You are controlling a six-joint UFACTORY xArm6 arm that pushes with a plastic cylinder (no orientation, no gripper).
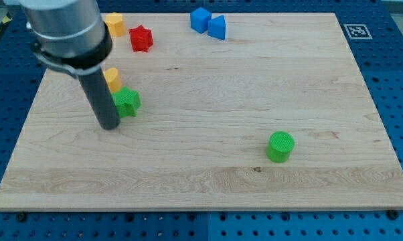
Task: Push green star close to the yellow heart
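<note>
The green star (127,102) lies on the wooden board (208,187) at the view's left. A yellow heart (112,79) sits just above it, touching or nearly touching, partly hidden behind the rod. My tip (110,125) rests on the board just left of and slightly below the green star, close against its left side.
A yellow block (114,24) and a red star (140,38) lie at the top left. A blue cube (200,19) and a blue triangular block (217,27) sit at the top middle. A green cylinder (280,146) stands at the lower right.
</note>
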